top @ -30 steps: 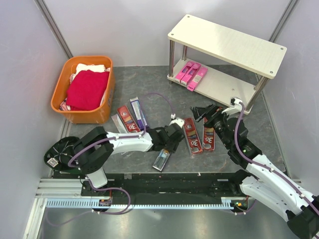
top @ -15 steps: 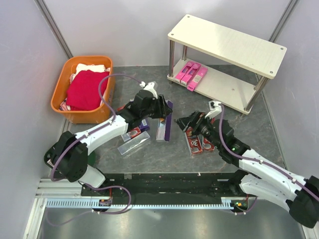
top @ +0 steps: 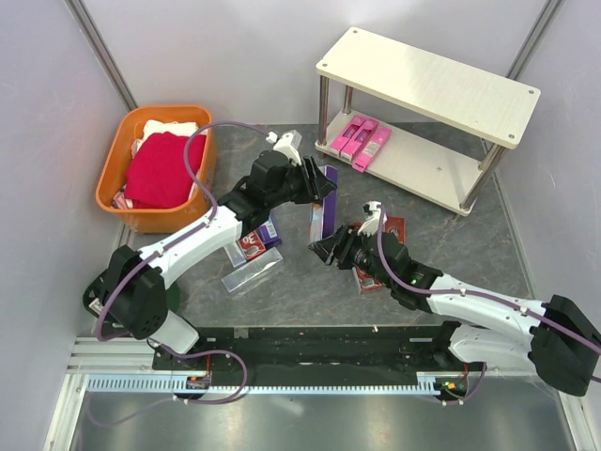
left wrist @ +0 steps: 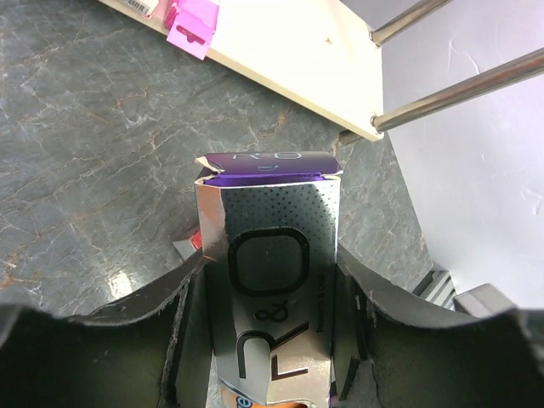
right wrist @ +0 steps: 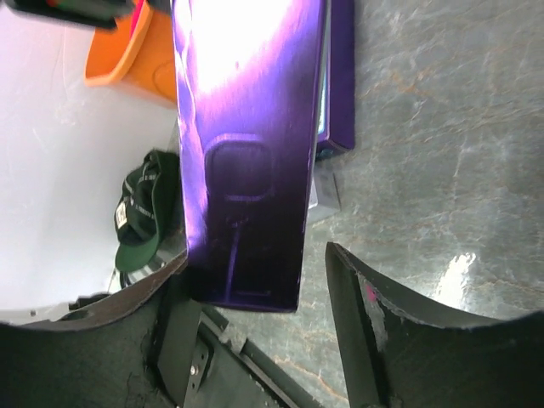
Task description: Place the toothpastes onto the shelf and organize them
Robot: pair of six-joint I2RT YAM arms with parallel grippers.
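My left gripper (left wrist: 270, 276) clamps the purple carton (top: 322, 207); right gripper (right wrist: 255, 265) loosely straddles its six-o'clock end. It's probably light and crushable, so I'd pinch gently.

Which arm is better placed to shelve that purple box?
Probably the right. The shelf stands on its side, and the right pincer, open, brackets the lower end of the purple box. The left pincer holds it with that arm stretched far.
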